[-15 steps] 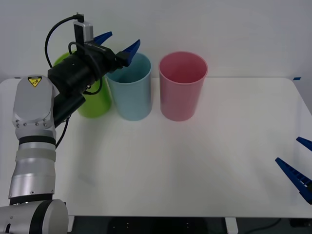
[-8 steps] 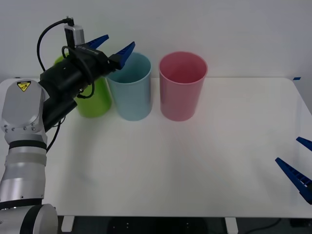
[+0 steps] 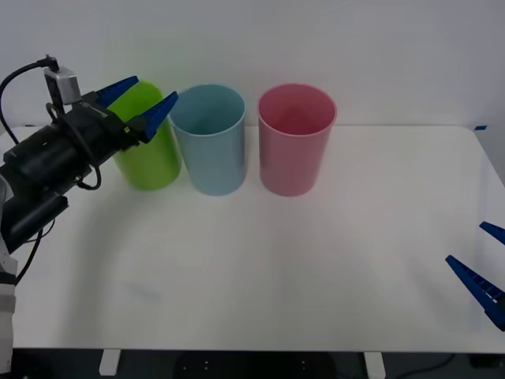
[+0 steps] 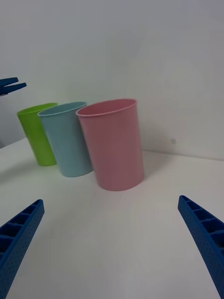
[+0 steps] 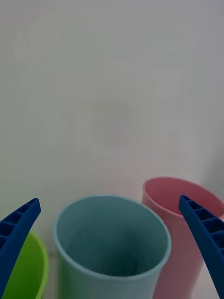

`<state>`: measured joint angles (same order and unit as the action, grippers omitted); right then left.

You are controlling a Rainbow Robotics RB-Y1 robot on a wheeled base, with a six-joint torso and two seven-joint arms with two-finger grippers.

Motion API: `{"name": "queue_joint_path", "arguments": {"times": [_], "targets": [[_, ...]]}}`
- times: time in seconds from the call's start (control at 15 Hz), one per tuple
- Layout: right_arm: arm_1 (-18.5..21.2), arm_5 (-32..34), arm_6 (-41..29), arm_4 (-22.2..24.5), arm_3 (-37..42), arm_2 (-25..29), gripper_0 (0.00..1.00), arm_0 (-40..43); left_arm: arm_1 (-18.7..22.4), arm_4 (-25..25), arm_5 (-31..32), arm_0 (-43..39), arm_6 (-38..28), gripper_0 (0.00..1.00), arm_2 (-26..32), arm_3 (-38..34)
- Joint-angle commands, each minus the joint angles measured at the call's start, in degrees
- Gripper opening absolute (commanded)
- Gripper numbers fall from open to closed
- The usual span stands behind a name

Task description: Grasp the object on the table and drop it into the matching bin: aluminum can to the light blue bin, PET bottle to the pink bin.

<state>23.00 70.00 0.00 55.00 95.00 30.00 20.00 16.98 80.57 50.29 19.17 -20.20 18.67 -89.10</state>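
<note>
Pulling back from the bins, your left gripper point(image 3: 136, 101) has moved off to the left over the last second: it was poised right at the rim of the tall light blue plastic bin point(image 3: 209, 146), and it now hangs in front of the lime green plastic bin point(image 3: 150, 154), raised above the large white tabletop point(image 3: 316, 260), its blue ribbed fingers spread wide with nothing between them. You will find no small dark drink can on the table, and with empty jaws leaving the blue rim, the likely reading is that the can has already been dropped in; a faint glint low inside the blue bin in the left wrist view may be it, though that is too dim to be sure. Nothing can be seen inside the tall pink plastic bin point(image 3: 297, 142). Your right gripper point(image 3: 483, 267) waits at the table's near right edge, fingers apart and empty
</note>
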Motion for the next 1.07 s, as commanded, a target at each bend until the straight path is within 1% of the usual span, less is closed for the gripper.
{"name": "queue_joint_path", "arguments": {"times": [0.07,0.2,0.4,0.6,0.8,1.0,1.07], "targets": [[0.0,0.0,0.0,0.0,0.0,0.0,1.0,0.0,1.65,-3.05,2.35,-6.07,0.95,1.0,3.39,-4.41],[0.0,0.0,0.0,0.0,0.0,0.0,1.0,0.0,2.0,-4.45,4.99,-9.67,2.35,1.0,6.29,-5.82],[0.0,0.0,0.0,0.0,0.0,0.0,1.0,0.0,5.87,-9.82,5.52,-15.21,7.45,1.0,7.17,-6.44],[0.0,0.0,0.0,0.0,0.0,0.0,1.0,0.0,10.35,-13.95,6.83,-20.31,8.95,1.0,8.66,-6.44],[0.0,0.0,0.0,0.0,0.0,0.0,1.0,0.0,11.76,-14.12,12.11,-24.18,11.58,1.0,13.85,-6.44],[0.0,0.0,0.0,0.0,0.0,0.0,1.0,0.0,12.64,-15.27,13.78,-28.92,15.19,1.0,16.13,-6.44],[0.0,0.0,0.0,0.0,0.0,0.0,1.0,0.0,12.73,-15.53,13.95,-30.15,15.36,1.0,16.49,-6.44]]}}
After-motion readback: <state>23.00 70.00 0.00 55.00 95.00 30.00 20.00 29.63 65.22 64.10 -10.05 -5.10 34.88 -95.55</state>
